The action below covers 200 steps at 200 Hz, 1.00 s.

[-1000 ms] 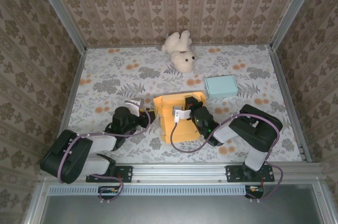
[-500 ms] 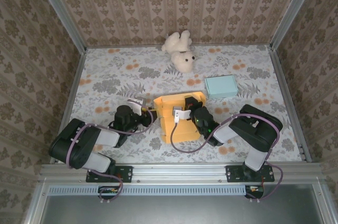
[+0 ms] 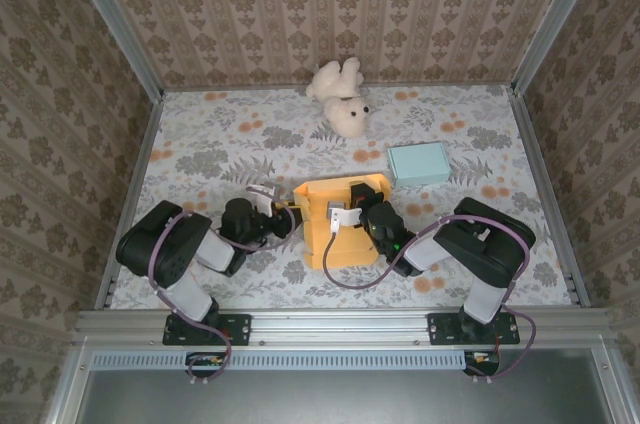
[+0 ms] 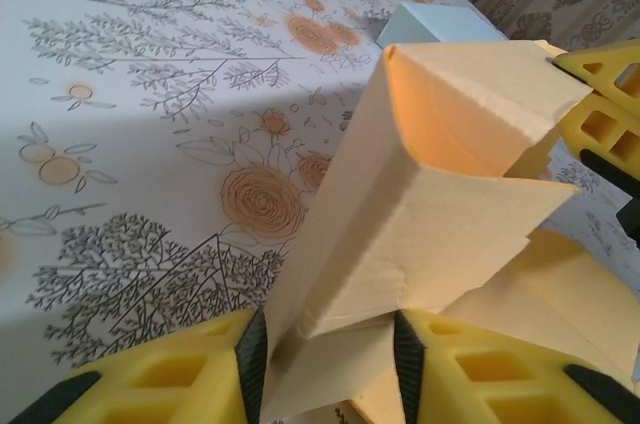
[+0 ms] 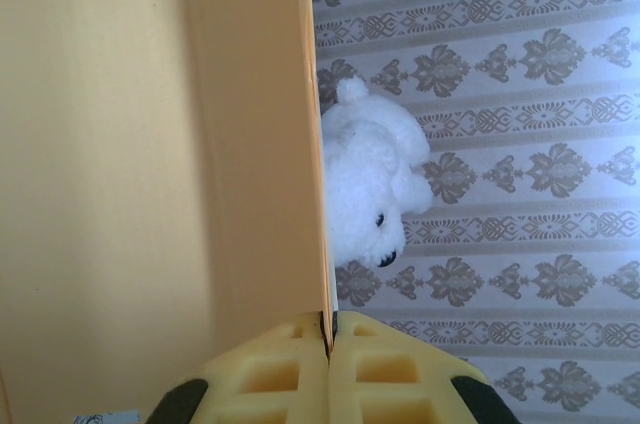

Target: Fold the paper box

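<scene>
The left gripper [image 4: 325, 344] is closing around the folded left wall of the paper box [image 3: 340, 229], not yet gripping it, while the right gripper [image 5: 328, 329], fully closed, pins another panel.

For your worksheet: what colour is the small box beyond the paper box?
Pale turquoise; the small box shows best in the top external view.

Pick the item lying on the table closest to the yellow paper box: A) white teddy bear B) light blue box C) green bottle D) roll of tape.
B: in the top view the light blue box lies just past the far right corner of the paper box, while the teddy bear sits farther off by the back wall.
</scene>
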{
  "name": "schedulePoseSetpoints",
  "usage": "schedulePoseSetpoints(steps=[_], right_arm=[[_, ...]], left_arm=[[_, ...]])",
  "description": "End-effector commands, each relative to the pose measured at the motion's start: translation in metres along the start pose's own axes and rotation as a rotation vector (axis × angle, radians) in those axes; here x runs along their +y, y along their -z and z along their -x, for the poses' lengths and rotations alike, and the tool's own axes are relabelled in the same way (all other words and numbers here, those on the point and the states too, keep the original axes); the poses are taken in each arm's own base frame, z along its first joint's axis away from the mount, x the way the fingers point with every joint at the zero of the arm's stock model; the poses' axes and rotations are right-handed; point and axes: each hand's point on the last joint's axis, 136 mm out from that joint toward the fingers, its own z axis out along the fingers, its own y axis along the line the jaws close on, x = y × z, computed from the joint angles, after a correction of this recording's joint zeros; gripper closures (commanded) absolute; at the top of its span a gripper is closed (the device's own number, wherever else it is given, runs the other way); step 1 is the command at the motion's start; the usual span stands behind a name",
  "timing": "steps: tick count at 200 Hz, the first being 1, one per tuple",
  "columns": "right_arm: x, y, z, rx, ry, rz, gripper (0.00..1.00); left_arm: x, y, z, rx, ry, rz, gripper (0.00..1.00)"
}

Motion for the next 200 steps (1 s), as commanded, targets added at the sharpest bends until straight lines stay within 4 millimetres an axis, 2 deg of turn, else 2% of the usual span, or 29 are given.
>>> schedulePoseSetpoints(steps=[1,35,83,148,200], right_arm=[[0.011,0.0,-0.002,0.0,-0.017,0.051,1.0],[0.013,0.0,-0.002,0.0,-0.013,0.053,1.0],[0.013,-0.001,-0.002,0.003,-0.01,0.055,1.0],[0.014,-0.001,-0.001,0.002,-0.011,0.059,1.0],[0.015,0.0,0.0,-0.004,-0.012,0.059,1.0]], left_arm=[[-0.015,-0.007,0.016,-0.051,-0.016,-0.063,0.64],[-0.026,-0.007,0.02,-0.062,-0.025,-0.082,0.69],[-0.043,-0.013,0.022,-0.072,-0.041,-0.104,0.71],[-0.032,-0.031,0.021,-0.065,-0.005,-0.003,0.65],[-0.035,-0.041,0.019,-0.042,-0.061,0.083,0.58]])
